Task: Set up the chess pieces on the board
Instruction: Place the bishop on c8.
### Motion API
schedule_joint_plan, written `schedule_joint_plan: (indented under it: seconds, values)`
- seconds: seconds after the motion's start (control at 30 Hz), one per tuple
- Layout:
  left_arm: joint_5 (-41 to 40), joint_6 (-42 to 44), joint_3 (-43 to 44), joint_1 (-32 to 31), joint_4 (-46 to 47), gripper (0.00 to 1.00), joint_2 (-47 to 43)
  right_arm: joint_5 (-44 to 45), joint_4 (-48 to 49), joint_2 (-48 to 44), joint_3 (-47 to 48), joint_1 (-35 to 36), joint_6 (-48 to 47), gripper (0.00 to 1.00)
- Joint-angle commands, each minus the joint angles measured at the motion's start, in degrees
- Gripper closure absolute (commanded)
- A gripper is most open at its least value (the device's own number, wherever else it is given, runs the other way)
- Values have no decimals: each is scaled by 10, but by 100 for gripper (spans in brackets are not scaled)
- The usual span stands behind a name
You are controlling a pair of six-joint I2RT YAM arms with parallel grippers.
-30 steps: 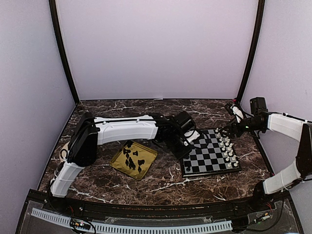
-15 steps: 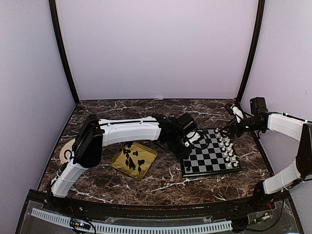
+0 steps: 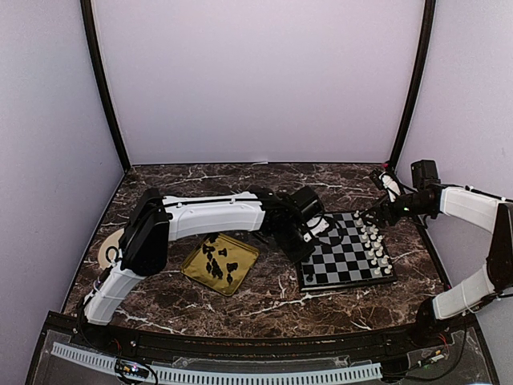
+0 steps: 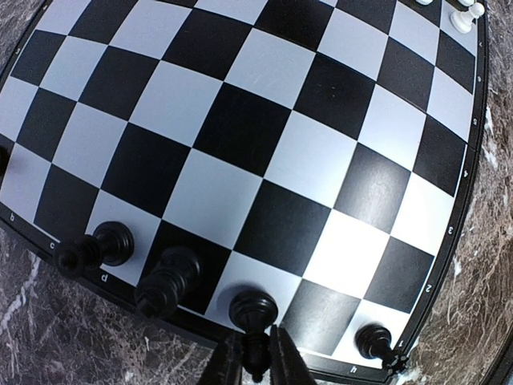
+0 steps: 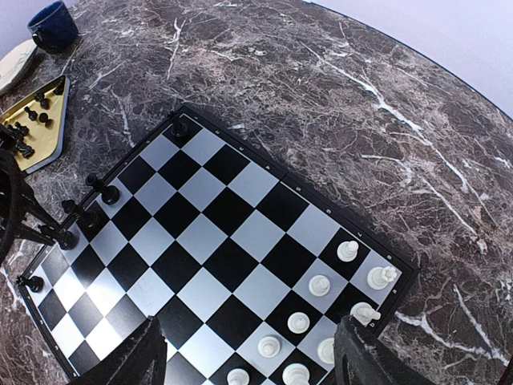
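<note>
**Item 1, the grip.** Your left gripper (image 4: 255,361) sat at the left edge of the board (image 4: 240,136). Its jaws were drawn close together and clamped on the head of 1 black piece (image 4: 253,307). The base of that piece rested on the edge row. It stood upright, its long axis running straight up into the jaws, so the coming move looked like a plain release and a lift straight up. A sideways pull could tip it.

**Item 2, neighbours.** 4 more black pieces (image 4: 172,277) stood in the same edge row, 3 on one side and 1 on the other, each apart from the jaws.

**Item 3, the other arm.** Your right gripper (image 5: 248,357) hung over the right side of the board, jaws wide apart and holding nothing. It was above the white pieces (image 5: 319,285), which were set along the right edge. The left arm was the nearer to the black row.

**Item 4, stock.** Further black pieces lay in the gold tray (image 3: 192,269), on the table (image 3: 264,309) left of the board.

**Item 5, change.** Since 1 second before, your left upper arm had swung right and uncovered a pale plate (image 3: 108,245) at the table's left edge. The jaws had stayed at the same board edge, and the right arm had not shifted.
</note>
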Motion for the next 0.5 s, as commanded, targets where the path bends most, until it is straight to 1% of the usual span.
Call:
schedule_joint_plan:
  seconds: [0.0, 0.1, 0.47]
  values:
    - [4, -1, 12, -1, -15, 86, 4, -1, 3, 0, 14, 3, -5, 28]
    - [4, -1, 12, -1, -14, 83, 5, -2, 3, 0, 13, 3, -5, 28]
    - [5, -1, 16, -1, -16, 81, 6, -1, 3, 0, 14, 3, -5, 28]
